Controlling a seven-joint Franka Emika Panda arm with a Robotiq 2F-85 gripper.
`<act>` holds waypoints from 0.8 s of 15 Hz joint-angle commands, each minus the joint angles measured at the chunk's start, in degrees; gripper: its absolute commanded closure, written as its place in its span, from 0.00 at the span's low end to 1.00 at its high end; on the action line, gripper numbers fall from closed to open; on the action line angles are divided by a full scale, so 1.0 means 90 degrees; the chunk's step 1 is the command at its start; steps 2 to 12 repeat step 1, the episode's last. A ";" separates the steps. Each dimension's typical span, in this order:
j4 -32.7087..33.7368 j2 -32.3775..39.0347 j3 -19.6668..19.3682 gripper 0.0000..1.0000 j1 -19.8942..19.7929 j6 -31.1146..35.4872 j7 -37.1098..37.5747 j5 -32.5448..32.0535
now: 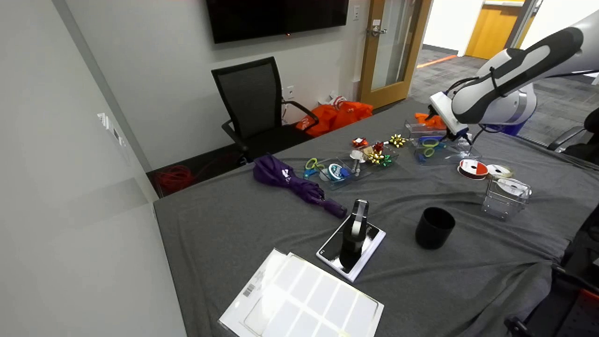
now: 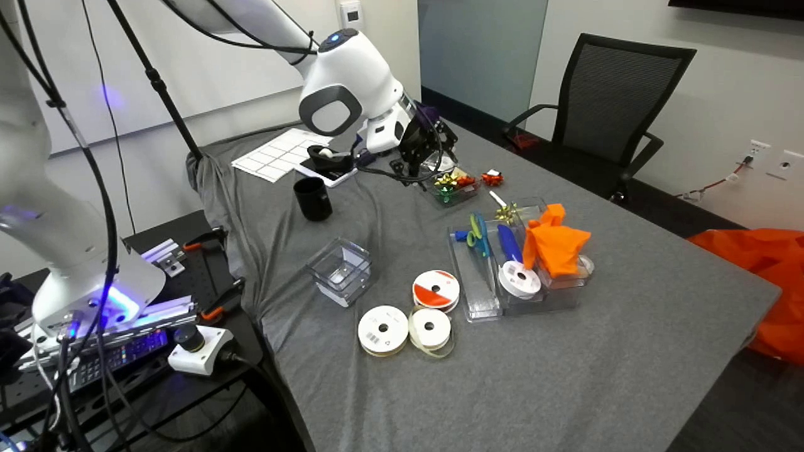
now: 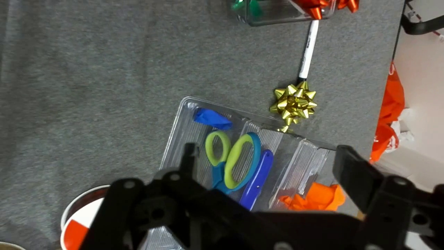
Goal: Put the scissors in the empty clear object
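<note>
1. Scissors [image 3: 231, 166] are enclosed by a clear tray [image 3: 175, 133].
2. The gripper [image 3: 269, 165] is spread wide.
3. Clear bin [image 2: 342, 270] and mug [image 2: 313, 199] are parted by tablecloth [image 2: 336, 228].
4. Beyond its edge, a mesh chair [image 2: 619, 107] is parked.

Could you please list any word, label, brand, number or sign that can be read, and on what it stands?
None can be read.
White marker: print too small.
Purple umbrella: white mark too small.
Barcode on the white sheets: too small.
White spool: faint marks, blurred.
Orange bags: white print, blurred.
</note>
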 commanded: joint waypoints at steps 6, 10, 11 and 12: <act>-0.0487 -0.0584 -0.0158 0.00 0.0090 -0.0589 -0.0013 -0.0129; -0.0487 -0.0584 -0.0158 0.00 0.0090 -0.0589 -0.0013 -0.0129; -0.0487 -0.0584 -0.0158 0.00 0.0090 -0.0589 -0.0013 -0.0129; -0.0487 -0.0584 -0.0158 0.00 0.0090 -0.0589 -0.0013 -0.0129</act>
